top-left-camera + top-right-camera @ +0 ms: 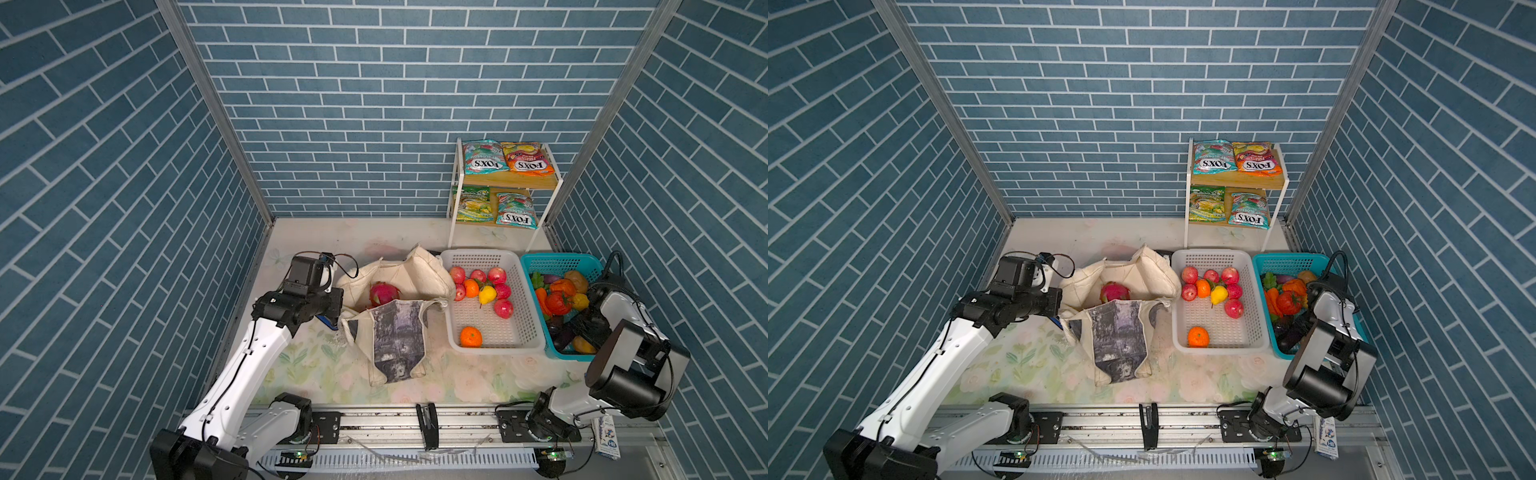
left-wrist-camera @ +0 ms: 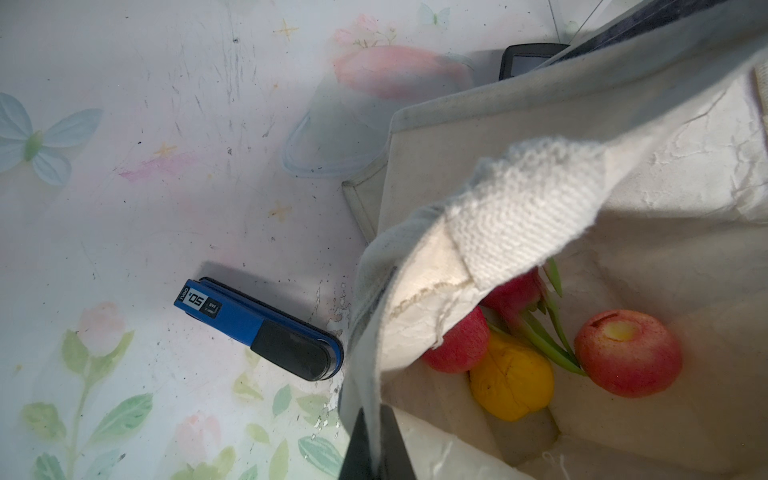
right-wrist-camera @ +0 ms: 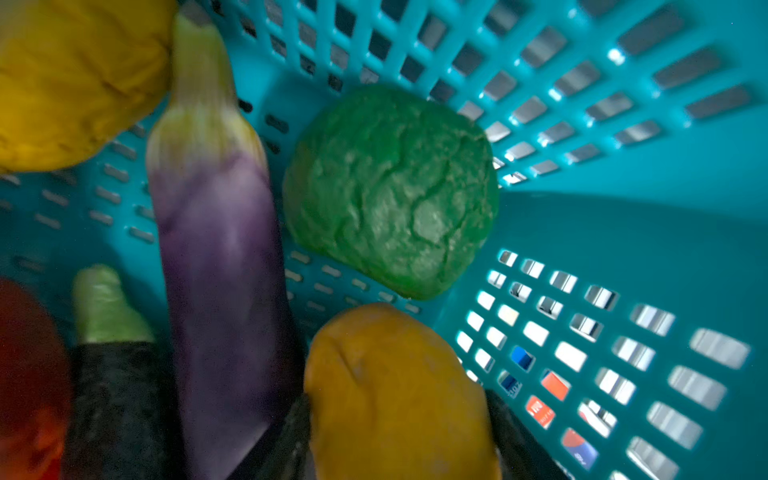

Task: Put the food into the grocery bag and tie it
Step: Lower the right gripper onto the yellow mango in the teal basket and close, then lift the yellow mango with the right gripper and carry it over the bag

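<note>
The cream grocery bag [image 1: 399, 332] [image 1: 1121, 332] lies open mid-table with a pink dragon fruit [image 1: 383, 293] inside. In the left wrist view its lining [image 2: 519, 199] also holds a red apple [image 2: 627, 353] and a yellow fruit [image 2: 511, 382]. My left gripper [image 2: 376, 453] is shut on the bag's rim at its left side [image 1: 337, 321]. My right gripper [image 3: 399, 436] is down in the teal basket [image 1: 557, 259], its jaws closing on an orange-yellow vegetable [image 3: 395, 374]. FOX'S candy packets [image 1: 507, 158] lie on the shelf.
A white basket [image 1: 453, 257] with apples and oranges stands between bag and teal basket. A green vegetable [image 3: 390, 191] and a purple eggplant [image 3: 220, 249] lie beside the orange-yellow piece. A blue stapler [image 2: 257, 328] and a black calculator [image 2: 528, 58] lie by the bag.
</note>
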You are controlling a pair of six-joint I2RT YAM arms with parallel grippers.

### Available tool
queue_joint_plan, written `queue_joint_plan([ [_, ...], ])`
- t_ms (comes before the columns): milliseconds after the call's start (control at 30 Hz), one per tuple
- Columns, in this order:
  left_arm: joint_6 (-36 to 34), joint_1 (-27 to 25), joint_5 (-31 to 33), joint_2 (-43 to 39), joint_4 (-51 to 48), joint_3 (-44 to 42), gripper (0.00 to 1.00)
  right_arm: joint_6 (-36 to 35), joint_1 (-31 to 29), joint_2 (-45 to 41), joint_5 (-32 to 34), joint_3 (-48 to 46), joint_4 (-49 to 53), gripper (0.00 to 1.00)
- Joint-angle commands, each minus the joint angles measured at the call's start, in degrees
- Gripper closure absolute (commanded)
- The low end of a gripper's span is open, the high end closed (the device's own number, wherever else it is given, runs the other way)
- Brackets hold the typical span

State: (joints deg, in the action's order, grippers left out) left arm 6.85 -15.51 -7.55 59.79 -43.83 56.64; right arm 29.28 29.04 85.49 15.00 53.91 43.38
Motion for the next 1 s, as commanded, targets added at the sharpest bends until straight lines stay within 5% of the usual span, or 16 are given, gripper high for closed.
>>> queue_joint_plan([
  [0,0.0,0.3,-0.4,0.3,-0.2,-0.3,0.95,1.5,-0.4,1.6,-5.3,-1.8,-0.2,0.41],
  [367,0.0,0.3,-0.3,0.1,-0.2,-0.3,0.95,1.6,-0.4,-4.4,-6.5,-1.4,1.4,0.73],
  [733,0.0,0.3,-0.3,0.0,-0.2,-0.3,0.95,2.7,-0.5,-15.6,-13.2,2.9,7.2,0.79],
  [967,0.1,0.3,-0.4,0.0,-0.1,-0.3,0.95,4.3,-1.8,-23.0,-26.0,6.3,7.4,0.79],
])
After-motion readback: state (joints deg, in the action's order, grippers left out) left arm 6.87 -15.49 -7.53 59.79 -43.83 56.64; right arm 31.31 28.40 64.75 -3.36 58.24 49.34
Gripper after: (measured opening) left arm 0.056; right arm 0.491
